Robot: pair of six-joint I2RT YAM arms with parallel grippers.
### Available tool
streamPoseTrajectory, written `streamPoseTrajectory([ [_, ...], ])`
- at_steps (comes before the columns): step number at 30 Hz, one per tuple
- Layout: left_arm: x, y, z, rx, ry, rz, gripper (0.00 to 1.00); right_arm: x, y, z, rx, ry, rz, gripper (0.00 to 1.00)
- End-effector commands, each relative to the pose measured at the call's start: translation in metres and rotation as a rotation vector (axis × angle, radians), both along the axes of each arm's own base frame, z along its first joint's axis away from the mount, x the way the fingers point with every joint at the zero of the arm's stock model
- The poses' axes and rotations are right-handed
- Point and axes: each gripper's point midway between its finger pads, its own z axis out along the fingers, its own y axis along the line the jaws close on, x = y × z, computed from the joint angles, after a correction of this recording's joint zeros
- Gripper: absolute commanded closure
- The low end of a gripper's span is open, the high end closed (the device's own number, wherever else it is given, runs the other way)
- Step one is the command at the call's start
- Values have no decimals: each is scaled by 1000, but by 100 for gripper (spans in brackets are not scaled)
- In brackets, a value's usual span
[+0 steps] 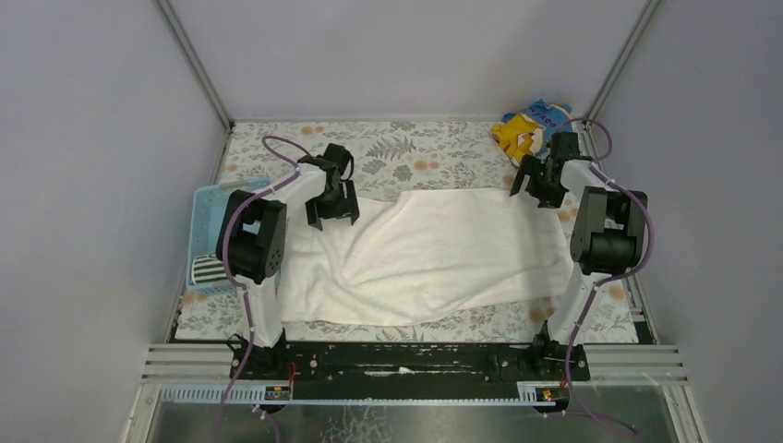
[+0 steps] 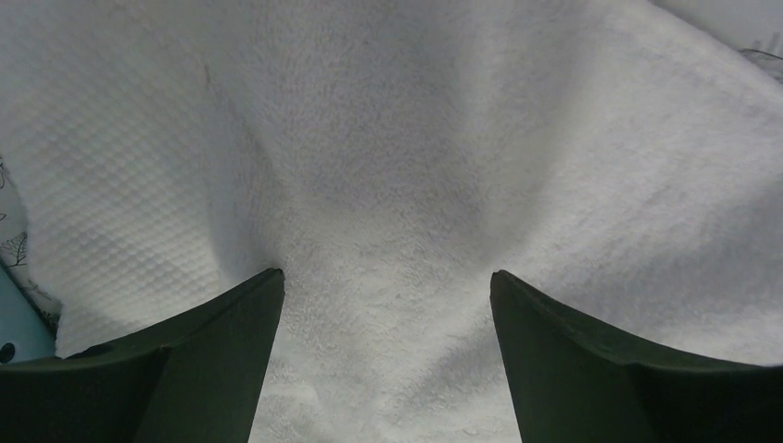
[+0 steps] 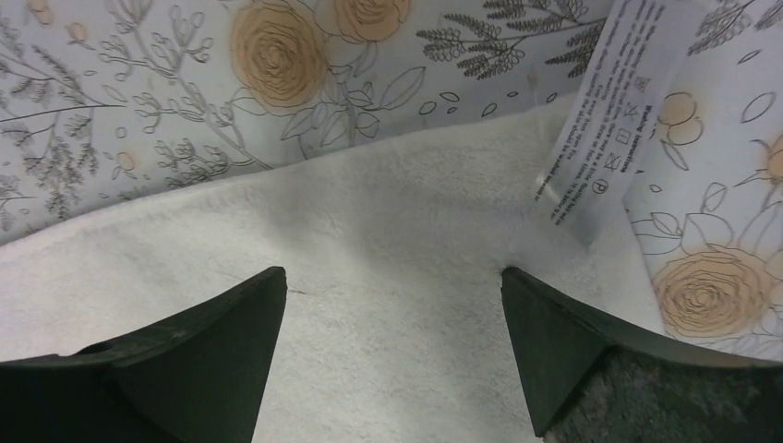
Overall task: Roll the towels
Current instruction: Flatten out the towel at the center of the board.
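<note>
The large white terry towel (image 1: 434, 254) lies spread and rumpled across the middle of the table. It fills the left wrist view (image 2: 415, 138) and the lower part of the right wrist view (image 3: 388, 268), where its care label (image 3: 605, 120) sticks out at the far right corner. My left gripper (image 1: 332, 210) is open over the towel's far left corner, jaws wide apart with towel between them. My right gripper (image 1: 538, 185) is open over the far right corner. The small black-and-white striped towel (image 1: 209, 269) lies in the blue basket (image 1: 210, 198) at the left.
A yellow-and-blue printed cloth (image 1: 528, 129) lies at the far right corner of the floral table cover (image 1: 415, 157). Grey walls close in the left, right and back. The arm bases stand on a black rail (image 1: 397, 360) at the near edge.
</note>
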Motion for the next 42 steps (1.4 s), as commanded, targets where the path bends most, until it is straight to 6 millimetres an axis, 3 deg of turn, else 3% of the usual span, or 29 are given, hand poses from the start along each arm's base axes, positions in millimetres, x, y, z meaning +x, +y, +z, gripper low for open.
streamPoseTrajectory([
  [1, -2, 14, -10, -25, 51, 29, 19, -8, -5, -10, 72, 41, -82, 6],
  [7, -25, 17, -33, -54, 127, 49, 19, -50, -36, -34, 82, 119, -258, 2],
  [11, -37, 22, -41, -32, 158, 46, 19, -68, -53, -37, 51, 137, -313, 1],
  [14, -37, 28, -35, 1, 144, 51, 19, -60, -52, -24, 54, 99, -280, 1],
  [19, -20, 36, -9, 43, 64, 61, 19, -32, -62, 20, 13, -1, -218, 1],
  [24, -4, 35, 21, 37, -28, 43, 18, -21, -74, 37, -52, 17, -139, 4],
  [32, -9, 37, 38, 33, -77, 21, 17, -25, -90, 30, -174, 96, 56, 5],
  [42, -12, 27, 9, -2, 13, 5, 17, -22, -107, 9, -259, 148, 82, 11],
])
